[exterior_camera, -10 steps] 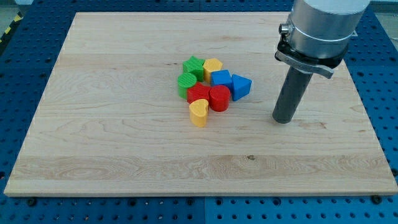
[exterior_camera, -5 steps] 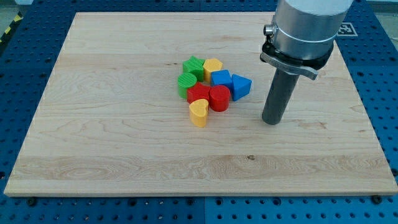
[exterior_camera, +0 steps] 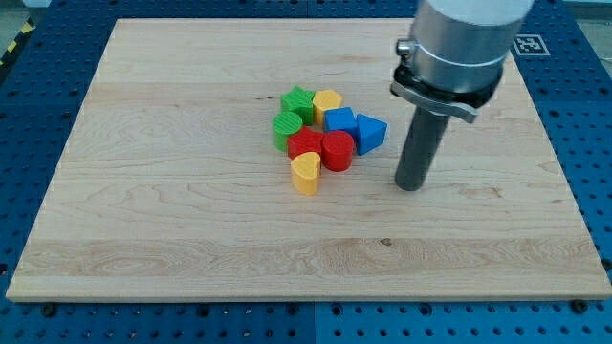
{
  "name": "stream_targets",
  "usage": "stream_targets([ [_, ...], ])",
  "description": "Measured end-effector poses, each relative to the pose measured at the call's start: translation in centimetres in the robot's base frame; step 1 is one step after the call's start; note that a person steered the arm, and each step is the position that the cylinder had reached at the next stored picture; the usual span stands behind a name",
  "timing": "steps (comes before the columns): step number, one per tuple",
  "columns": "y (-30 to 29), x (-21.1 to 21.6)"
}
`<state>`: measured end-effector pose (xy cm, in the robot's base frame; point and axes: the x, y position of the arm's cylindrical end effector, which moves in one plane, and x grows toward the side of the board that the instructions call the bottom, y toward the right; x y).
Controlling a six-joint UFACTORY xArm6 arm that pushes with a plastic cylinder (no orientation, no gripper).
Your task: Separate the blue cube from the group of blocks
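A tight group of blocks lies near the middle of the wooden board (exterior_camera: 172,220). The blue cube (exterior_camera: 340,121) sits at the group's right side, between a yellow block (exterior_camera: 327,100) above-left and a blue triangular block (exterior_camera: 371,133) to its right. A red cylinder (exterior_camera: 337,151) and another red block (exterior_camera: 305,145) lie just below it. My tip (exterior_camera: 409,185) rests on the board to the right of the group and a little below it, apart from all blocks, closest to the blue triangular block.
Two green blocks (exterior_camera: 297,101) (exterior_camera: 287,127) form the group's left side. A yellow heart-shaped block (exterior_camera: 306,173) lies at the group's bottom. The blue perforated table (exterior_camera: 593,115) surrounds the board.
My tip has slid left toward the group, slowing over the last half second. No block has moved.
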<state>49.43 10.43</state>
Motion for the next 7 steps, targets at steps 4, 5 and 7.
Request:
stream_targets([
  [4,-11.9,-5.2],
  [5,-11.8,-6.0],
  [7,-7.3,-6.2],
])
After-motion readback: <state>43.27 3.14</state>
